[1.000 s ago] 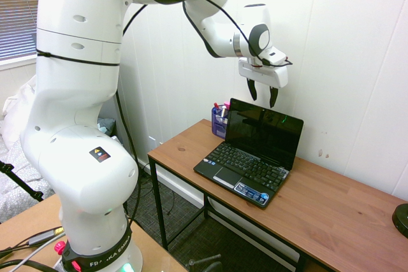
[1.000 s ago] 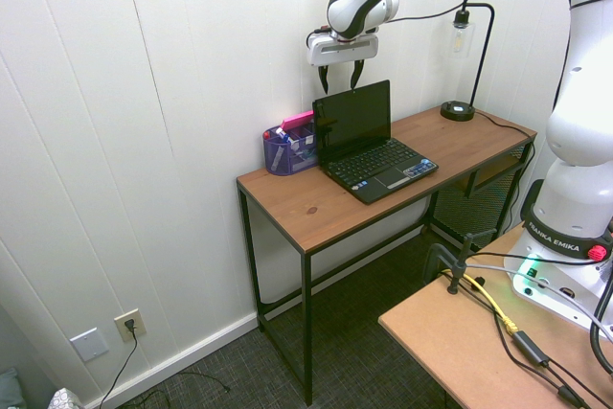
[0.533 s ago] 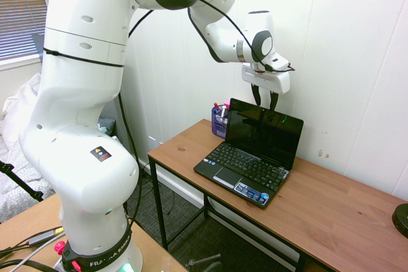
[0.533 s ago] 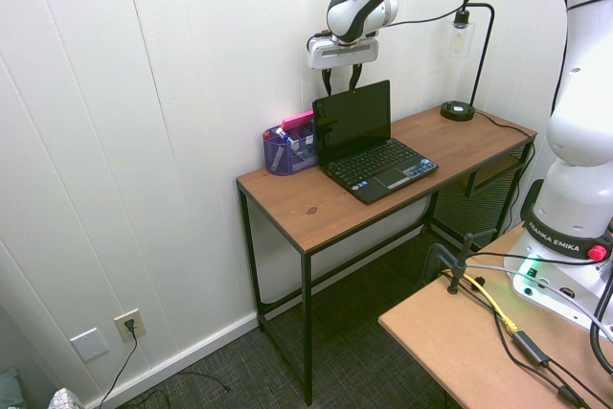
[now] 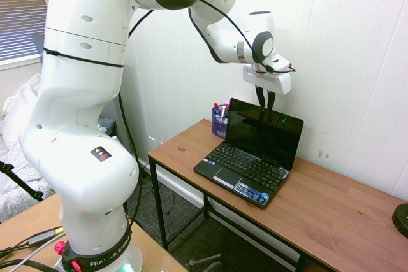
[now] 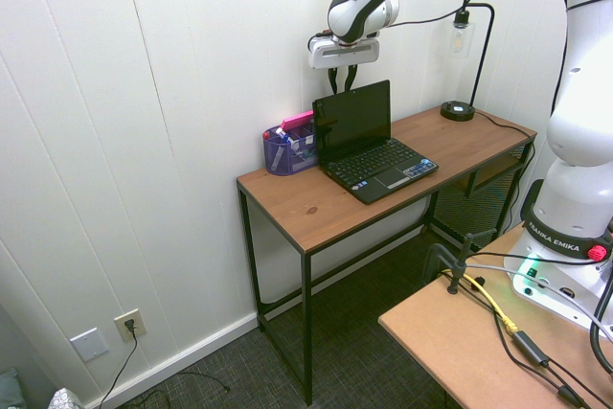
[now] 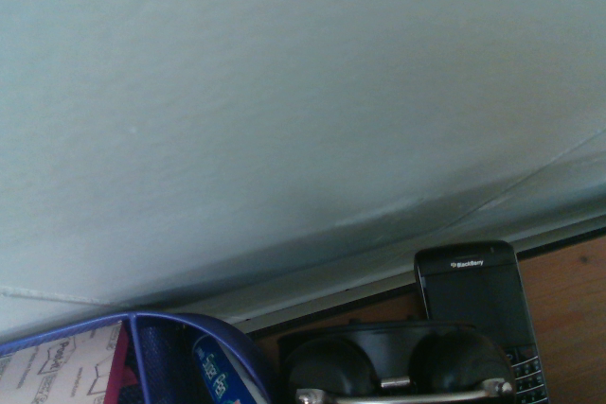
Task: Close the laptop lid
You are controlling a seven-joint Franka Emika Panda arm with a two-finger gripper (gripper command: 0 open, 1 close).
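1. The laptop lid (image 5: 264, 134) is standing fully up, tipped back a touch. One small black laptop (image 5: 250, 162) sits on the wooden desk (image 5: 331, 211) near the wall, with its keyboard and blue sticker showing.
2. So the closing hasn't started as far as I can tell — the lid has its whole swing down onto the keyboard left to go.
3. The gripper (image 5: 264, 104) hangs right over the lid's top edge, pointing down. Its fingers (image 6: 333, 80) are about half open and still closing, and they aren't clamped on anything. I can't tell if they touch the lid edge.
4. Count — one laptop, one blue pen cup (image 6: 288, 148) just beside it, one lamp (image 6: 462, 64) at the far end of the desk.
5. The wrist view also shows one phone (image 7: 475, 298) down by the wall.
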